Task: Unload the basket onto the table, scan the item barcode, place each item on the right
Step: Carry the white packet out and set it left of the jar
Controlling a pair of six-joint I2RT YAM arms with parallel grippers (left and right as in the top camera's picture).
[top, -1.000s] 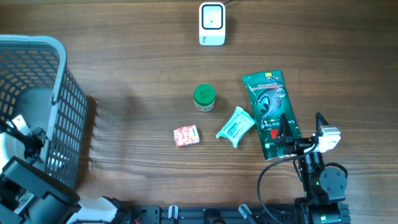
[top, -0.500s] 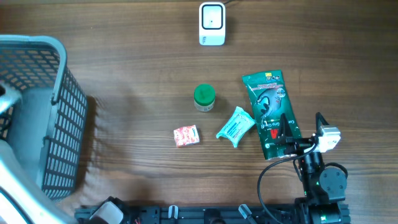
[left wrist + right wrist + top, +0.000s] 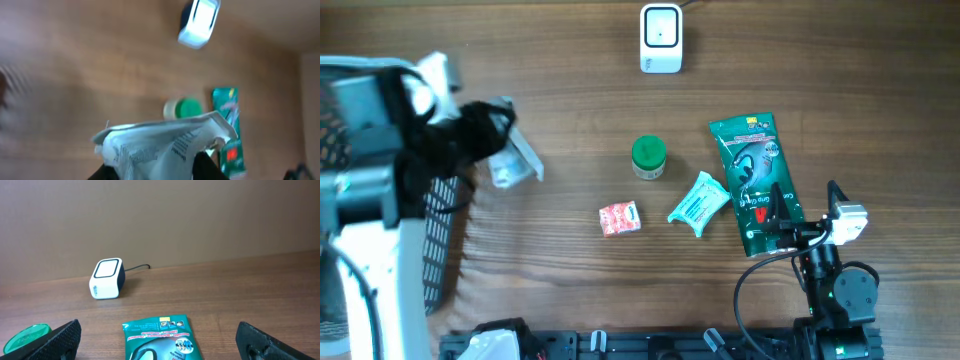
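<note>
My left gripper [image 3: 492,145] is shut on a crumpled white packet [image 3: 514,160] with dark print, held in the air just right of the basket. The left wrist view shows the packet [image 3: 165,142] filling the space between my dark fingers [image 3: 206,167], blurred by motion. The white barcode scanner [image 3: 660,38] stands at the table's far edge, well right of the packet, and shows as the scanner [image 3: 199,22] and the scanner [image 3: 106,278] in the wrist views. My right gripper [image 3: 798,231] rests open at the front right, its fingertips over the lower end of a green pouch [image 3: 752,180].
The grey mesh basket [image 3: 445,230] stands at the left, mostly covered by my left arm. A green-lidded jar [image 3: 648,155], a teal packet [image 3: 698,203] and a small red packet [image 3: 619,218] lie mid-table. The green pouch [image 3: 160,337] lies below the right fingers.
My left arm has risen from the basket and swung right with the white packet in its jaws. The right arm and the table items have not moved.
</note>
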